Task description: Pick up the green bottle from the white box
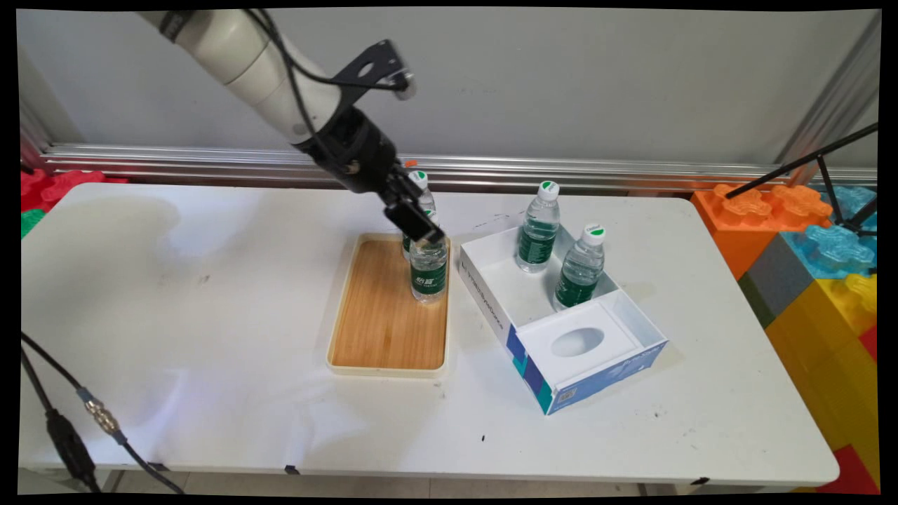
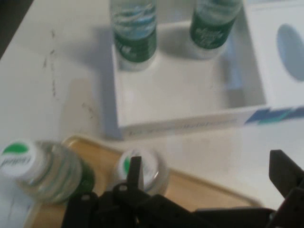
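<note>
My gripper hangs just over the cap of a clear water bottle with a green label, which stands upright on the far right part of a wooden tray. In the hand view the gripper is open. Its left finger is beside that bottle's cap, and its right finger is well clear. A second bottle stands just behind on the tray. To the right, an open white and blue box holds two more upright bottles.
Big coloured foam blocks are stacked off the table's right end, with a black tripod leg over them. Red and green blocks lie at the far left. Black cables hang at the lower left. A metal rail runs along the back.
</note>
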Controlling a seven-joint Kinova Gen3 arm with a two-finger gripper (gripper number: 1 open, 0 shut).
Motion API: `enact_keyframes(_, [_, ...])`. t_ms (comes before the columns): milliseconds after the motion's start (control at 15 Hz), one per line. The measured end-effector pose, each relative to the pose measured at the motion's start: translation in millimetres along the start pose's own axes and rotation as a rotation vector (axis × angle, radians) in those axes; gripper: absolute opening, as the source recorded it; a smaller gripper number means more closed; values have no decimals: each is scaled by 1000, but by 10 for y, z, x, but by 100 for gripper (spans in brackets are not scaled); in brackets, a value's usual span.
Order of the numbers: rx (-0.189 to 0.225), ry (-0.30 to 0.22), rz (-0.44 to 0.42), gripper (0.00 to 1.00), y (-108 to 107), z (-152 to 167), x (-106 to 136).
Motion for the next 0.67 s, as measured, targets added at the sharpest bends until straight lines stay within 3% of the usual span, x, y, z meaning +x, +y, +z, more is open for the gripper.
enact_keyframes(333, [-12,22,-15,100,335,157,353])
enact_keyframes(667, [-19,40,-27,100,699,560,780])
